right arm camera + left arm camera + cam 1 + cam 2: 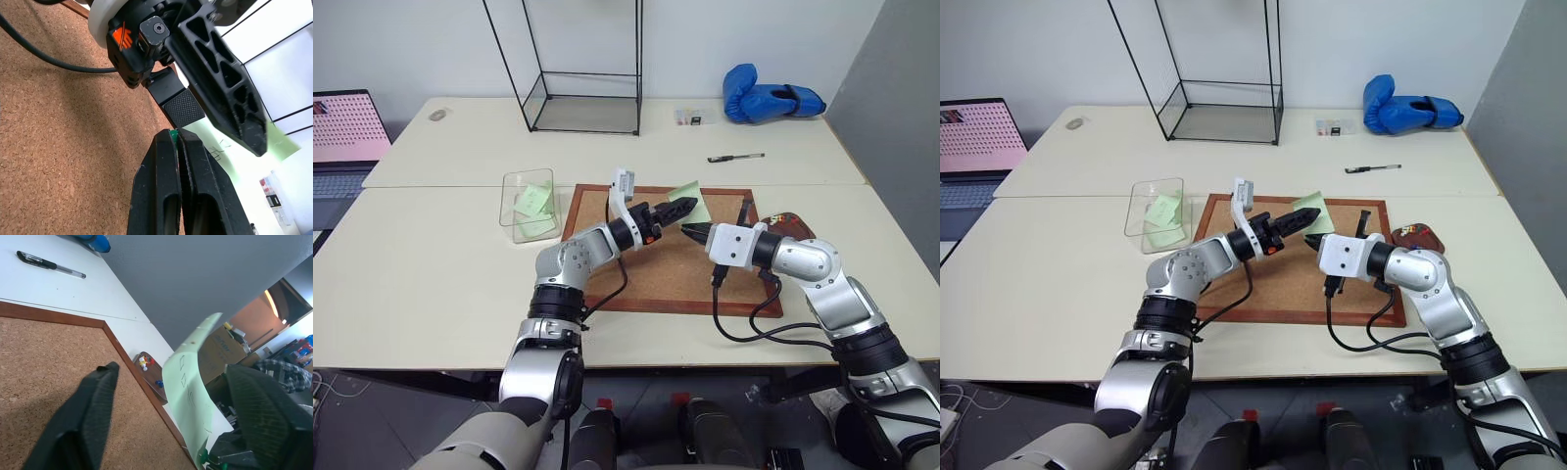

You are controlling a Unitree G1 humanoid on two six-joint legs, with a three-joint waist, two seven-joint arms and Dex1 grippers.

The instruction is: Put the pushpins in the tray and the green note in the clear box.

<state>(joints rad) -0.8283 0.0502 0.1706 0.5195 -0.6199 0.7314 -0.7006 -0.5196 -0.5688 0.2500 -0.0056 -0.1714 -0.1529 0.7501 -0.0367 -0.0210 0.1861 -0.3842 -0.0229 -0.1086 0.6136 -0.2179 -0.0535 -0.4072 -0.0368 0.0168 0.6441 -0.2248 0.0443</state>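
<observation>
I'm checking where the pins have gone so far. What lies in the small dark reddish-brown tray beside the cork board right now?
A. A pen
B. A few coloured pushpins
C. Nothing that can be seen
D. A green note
B: the left wrist view shows small red, yellow and white pushpins lying in the tray just off the edge of the cork board.
</observation>
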